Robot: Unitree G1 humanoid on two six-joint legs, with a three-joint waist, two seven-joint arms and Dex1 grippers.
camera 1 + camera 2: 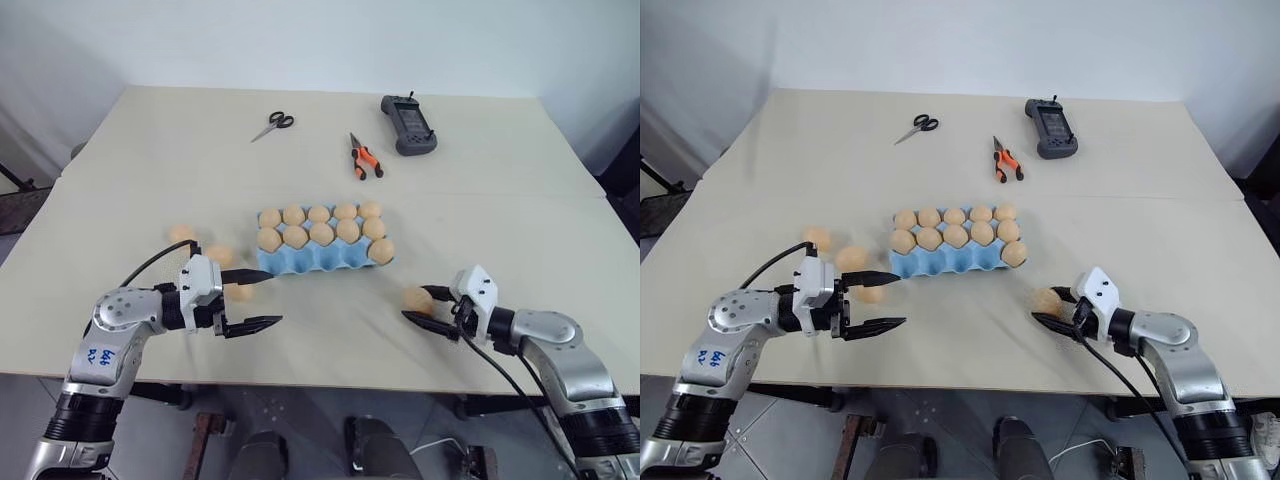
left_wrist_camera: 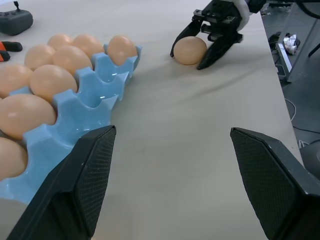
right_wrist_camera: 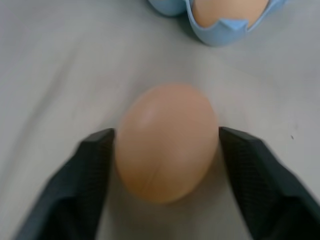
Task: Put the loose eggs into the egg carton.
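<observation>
A wide, pale cream surface (image 1: 480, 240) runs across the room, with a faint seam crossing it from side to side, and a plain white wall (image 1: 300, 40) rises just behind its far edge. Light falls soft and even, leaving only weak shadows. Below the near edge shows a grey floor (image 1: 300, 420) with dark cables, and a dark frame stands at the far left (image 1: 20, 205).

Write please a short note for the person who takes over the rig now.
The left pincer is open and empty, near the egg carton.
The right pincer is at one loose egg on the table, right of the carton; grip unclear.
Done: eleven eggs sit in the carton; four front cups are empty.
To do: that egg, plus three loose eggs left of the carton.
</observation>
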